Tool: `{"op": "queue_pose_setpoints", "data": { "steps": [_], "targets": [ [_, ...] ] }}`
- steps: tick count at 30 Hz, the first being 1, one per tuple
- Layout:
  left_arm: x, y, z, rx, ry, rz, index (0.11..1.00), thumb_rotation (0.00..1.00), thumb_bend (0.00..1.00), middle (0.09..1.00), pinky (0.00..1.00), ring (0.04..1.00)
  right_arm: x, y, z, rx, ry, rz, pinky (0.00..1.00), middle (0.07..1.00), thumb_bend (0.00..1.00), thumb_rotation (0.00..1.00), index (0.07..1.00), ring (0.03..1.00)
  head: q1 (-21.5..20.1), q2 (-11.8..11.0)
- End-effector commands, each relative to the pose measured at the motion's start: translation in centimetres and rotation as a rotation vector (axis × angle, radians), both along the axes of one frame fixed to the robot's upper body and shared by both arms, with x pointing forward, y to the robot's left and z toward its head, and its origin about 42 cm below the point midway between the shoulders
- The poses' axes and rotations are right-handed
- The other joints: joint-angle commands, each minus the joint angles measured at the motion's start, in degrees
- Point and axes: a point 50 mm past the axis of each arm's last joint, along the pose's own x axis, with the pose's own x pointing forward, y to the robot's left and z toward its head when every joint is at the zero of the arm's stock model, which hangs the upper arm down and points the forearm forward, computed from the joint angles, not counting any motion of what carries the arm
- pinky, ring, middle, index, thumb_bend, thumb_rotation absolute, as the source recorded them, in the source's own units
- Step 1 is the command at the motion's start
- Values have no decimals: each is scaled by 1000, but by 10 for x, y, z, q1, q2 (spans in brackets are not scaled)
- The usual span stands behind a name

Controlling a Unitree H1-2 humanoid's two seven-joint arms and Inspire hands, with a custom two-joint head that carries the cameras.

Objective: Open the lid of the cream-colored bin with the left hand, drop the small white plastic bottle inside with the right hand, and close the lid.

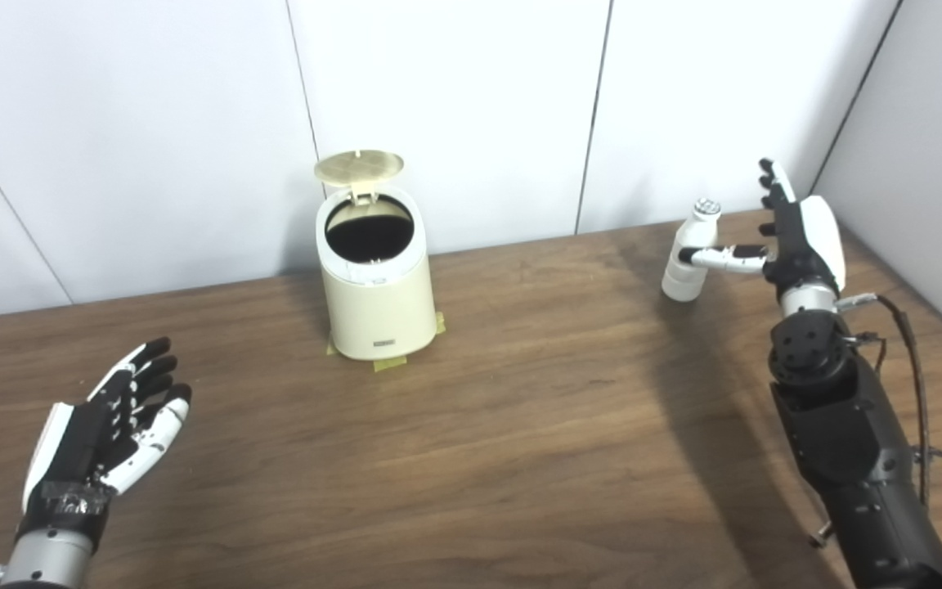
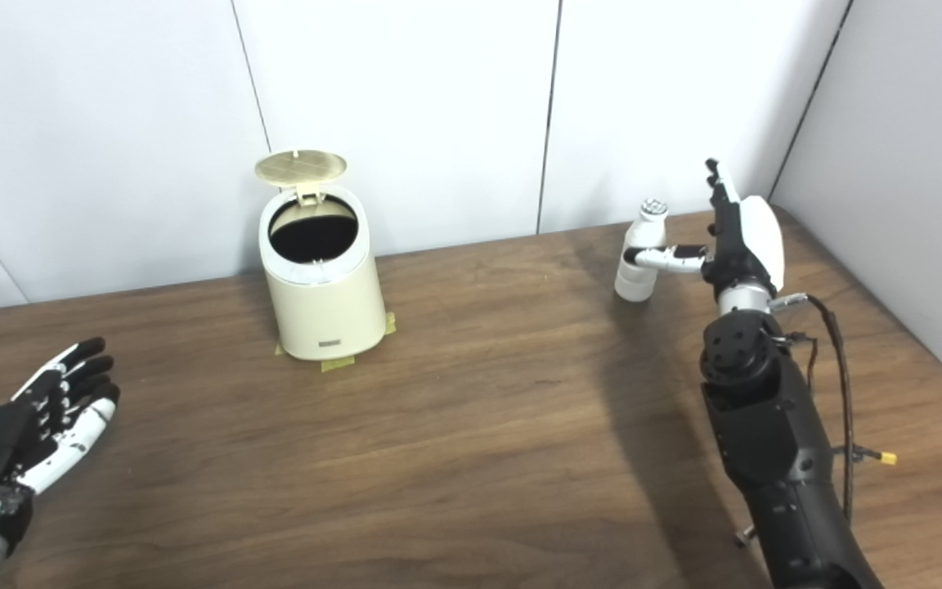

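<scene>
Left eye view: the cream-colored bin (image 1: pixel 376 282) stands upright on the wooden table (image 1: pixel 471 425), toward the back wall, with strips of yellowish tape (image 1: pixel 389 363) under its base. Its lid (image 1: pixel 359 165) is swung up on the rear hinge and stands open, so the dark inside shows. The small white plastic bottle (image 1: pixel 690 254) is at the far right of the table, well apart from the bin, tilted slightly, with its ribbed cap uppermost. The right hand (image 1: pixel 798 237) is beside it with the palm turned toward the bottle; the thumb lies across the bottle's middle while the other fingers (image 1: pixel 772 190) point upward, spread and clear of it. Whether the bottle's base rests on the table or is just lifted, I cannot tell. The left hand (image 1: pixel 115 425) hovers low at the near left, palm facing inward, its fingers apart and holding nothing, well away from the bin.

Right eye view: the same layout appears from a little further right. The bin's lid (image 2: pixel 301 166) is raised over the open mouth. The bottle (image 2: pixel 643 260) has the right hand's (image 2: pixel 739 241) thumb against its side, the other fingers extended upward. The left hand (image 2: pixel 38 421) sits at the frame's left edge, fingers loosely fanned and empty. A black cable (image 2: pixel 839 384) loops beside the right forearm.
</scene>
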Motion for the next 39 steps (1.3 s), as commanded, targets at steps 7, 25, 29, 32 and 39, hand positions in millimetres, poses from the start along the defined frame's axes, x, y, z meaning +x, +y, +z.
{"op": "queue_pose_setpoints", "data": {
  "steps": [7,25,29,32,39],
  "targets": [
    [4,-4,25,53,-90,-25,911,302,256,864,816,871,22,-3,31,-38,-106,13,794,902,846,73,872,889,2,3],
    [4,-7,27,62,-84,-41,917,235,245,881,796,870,28,0,17,-66,-30,68,640,834,802,66,853,783,4,6],
    [4,-8,28,67,-86,-48,925,234,233,881,823,882,27,0,12,-65,-31,83,643,826,805,92,855,777,4,7],
    [4,-9,28,69,-85,-52,929,238,237,882,824,887,26,1,10,-57,-31,81,671,832,800,94,854,790,5,8],
    [3,-8,26,67,-77,-52,929,204,226,881,867,900,26,1,6,-67,-20,71,692,829,794,103,845,799,5,10]
  ]
}}
